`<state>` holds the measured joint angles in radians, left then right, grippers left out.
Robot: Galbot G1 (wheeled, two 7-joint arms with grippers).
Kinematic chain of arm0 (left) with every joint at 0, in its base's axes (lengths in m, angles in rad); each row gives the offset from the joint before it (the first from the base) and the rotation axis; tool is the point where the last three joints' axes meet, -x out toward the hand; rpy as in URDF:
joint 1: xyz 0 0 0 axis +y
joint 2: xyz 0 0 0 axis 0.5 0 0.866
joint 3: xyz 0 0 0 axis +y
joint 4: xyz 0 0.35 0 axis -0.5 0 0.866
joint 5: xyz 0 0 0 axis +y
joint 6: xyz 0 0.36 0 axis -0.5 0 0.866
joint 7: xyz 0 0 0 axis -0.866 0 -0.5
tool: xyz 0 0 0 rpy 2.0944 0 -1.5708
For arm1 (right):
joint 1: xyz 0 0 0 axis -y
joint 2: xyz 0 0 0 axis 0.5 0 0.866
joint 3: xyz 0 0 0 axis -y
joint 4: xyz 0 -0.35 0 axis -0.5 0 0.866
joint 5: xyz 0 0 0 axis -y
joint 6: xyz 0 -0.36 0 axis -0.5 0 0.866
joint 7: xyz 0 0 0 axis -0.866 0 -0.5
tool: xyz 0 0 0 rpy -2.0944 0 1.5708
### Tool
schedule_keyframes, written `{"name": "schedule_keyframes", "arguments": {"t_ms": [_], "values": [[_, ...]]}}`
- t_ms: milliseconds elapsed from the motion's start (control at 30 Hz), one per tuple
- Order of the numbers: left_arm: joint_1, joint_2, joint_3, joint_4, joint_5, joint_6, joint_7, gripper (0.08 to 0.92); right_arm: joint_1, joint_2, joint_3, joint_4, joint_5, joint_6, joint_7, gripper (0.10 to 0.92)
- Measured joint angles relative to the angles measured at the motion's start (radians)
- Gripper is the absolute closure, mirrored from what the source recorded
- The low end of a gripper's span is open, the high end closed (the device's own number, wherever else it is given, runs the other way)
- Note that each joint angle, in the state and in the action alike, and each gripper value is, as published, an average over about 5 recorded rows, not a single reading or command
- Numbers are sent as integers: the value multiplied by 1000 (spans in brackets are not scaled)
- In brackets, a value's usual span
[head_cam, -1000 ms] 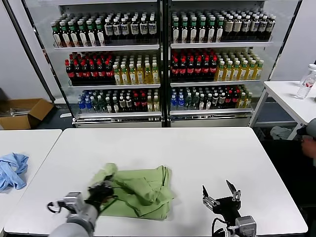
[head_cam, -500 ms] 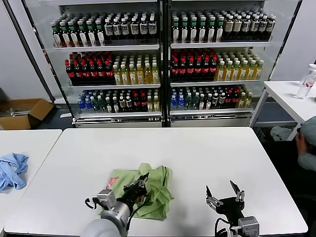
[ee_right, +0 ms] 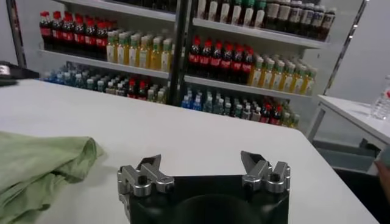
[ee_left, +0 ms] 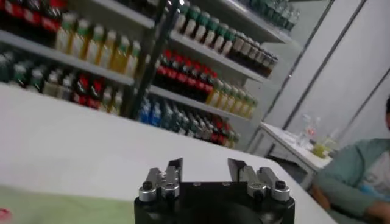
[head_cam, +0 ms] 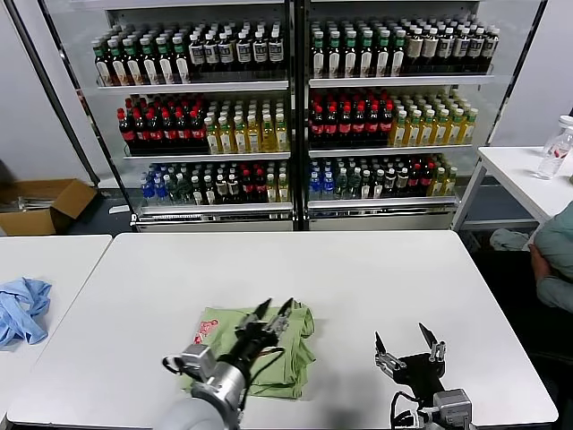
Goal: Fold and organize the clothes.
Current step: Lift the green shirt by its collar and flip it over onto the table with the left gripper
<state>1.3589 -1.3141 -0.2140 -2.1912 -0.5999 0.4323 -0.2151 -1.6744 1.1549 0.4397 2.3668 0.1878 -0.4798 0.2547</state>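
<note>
My left gripper (head_cam: pixel 274 309) hovers with fingers apart over the polo shirt (head_cam: pixel 288 363), a thin, soft, wrinkled green bundle (red print showing) on the smooth white table (head_cam: pixel 358 269). My right gripper (head_cam: pixel 407 339) waits beside, fingers spread, holding nothing.

White table (head_cam: pixel 376 278), near half in use. Left gripper (head_cam: pixel 274 310) over polo shirt (head_cam: pixel 291 358), fingers parted, tips above shirt's far edge, nothing between them. Shirt bunched in rough folded heap beneath and behind gripper, red print (head_cam: pixel 205 330) showing on side away from right gripper. Right gripper (head_cam: pixel 408 341) raised at near edge, well apart from shirt, fingers spread wide, empty. Light blue cloth (head_cam: pixel 21 307) on side table (head_cam: pixel 54 260), off to the left of left gripper. Drinks shelves (head_cam: pixel 295 107) behind.
</note>
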Motion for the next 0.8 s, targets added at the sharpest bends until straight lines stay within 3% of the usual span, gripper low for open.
{"name": "schedule_keyframes", "arguments": {"t_ms": [233, 333, 800], "values": [[62, 65, -141, 49, 84, -11, 21, 236, 9, 3, -10, -13, -1, 3, -1, 202], [73, 74, -176, 83, 110, -1, 25, 188, 9, 6, -14, -16, -5, 4, -1, 203], [88, 88, -245, 180, 160, 29, 43, 177, -5, 17, -13, -8, -20, 10, -2, 203]]}}
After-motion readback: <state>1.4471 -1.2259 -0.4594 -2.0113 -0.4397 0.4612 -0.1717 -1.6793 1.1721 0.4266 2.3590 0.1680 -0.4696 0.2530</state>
